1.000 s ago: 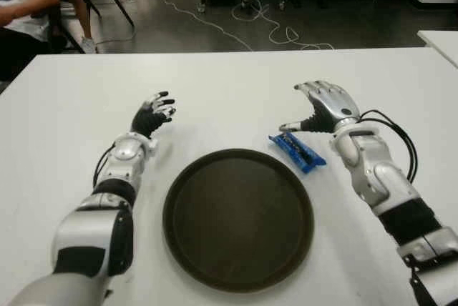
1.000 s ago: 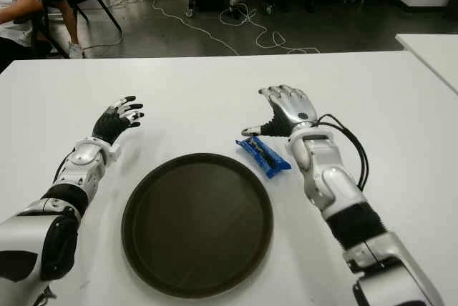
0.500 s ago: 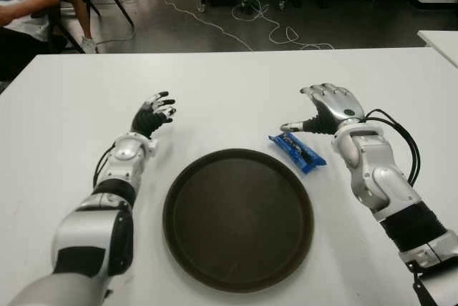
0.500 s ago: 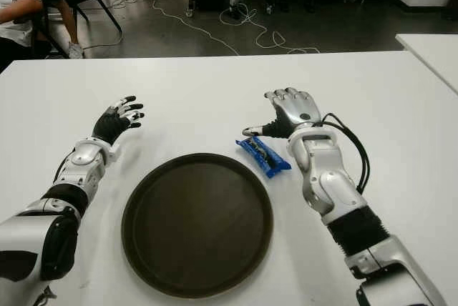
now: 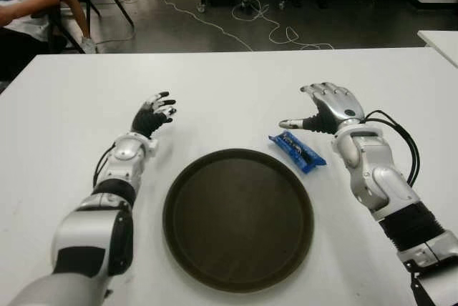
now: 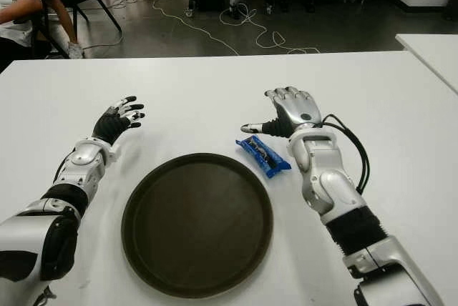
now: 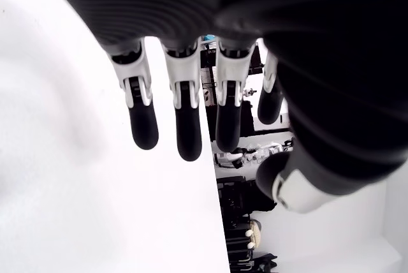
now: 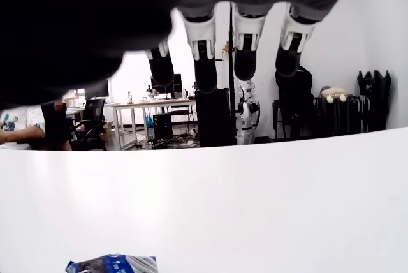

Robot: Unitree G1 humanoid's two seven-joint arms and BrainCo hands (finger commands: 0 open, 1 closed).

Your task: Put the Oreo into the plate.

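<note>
Oreo [image 5: 297, 151] lies just beside plate [image 5: 238, 277] rim, right hand [image 5: 325, 108] empty-fingered nearby.

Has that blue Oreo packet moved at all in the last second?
No. The Oreo packet lies in the same spot beside the plate's far right rim; the right hand just beyond it holds nothing.

Oreo packet [image 8: 113, 264]: cut off by the right wrist view's edge; only one blue end visible; print too small to read.
Right hand [image 8: 236, 37]: palm and thumb lost in a dark, blurred mass close to the lens; only four fingers distinct.
Left hand [image 7: 191, 94]: palm likewise dark and blurred.
Person [image 5: 21, 6]: far left, cut off by the frame edge; only sleeve, forearm and part of torso shown.
Second table [image 5: 440, 38]: far right, corner only.
</note>
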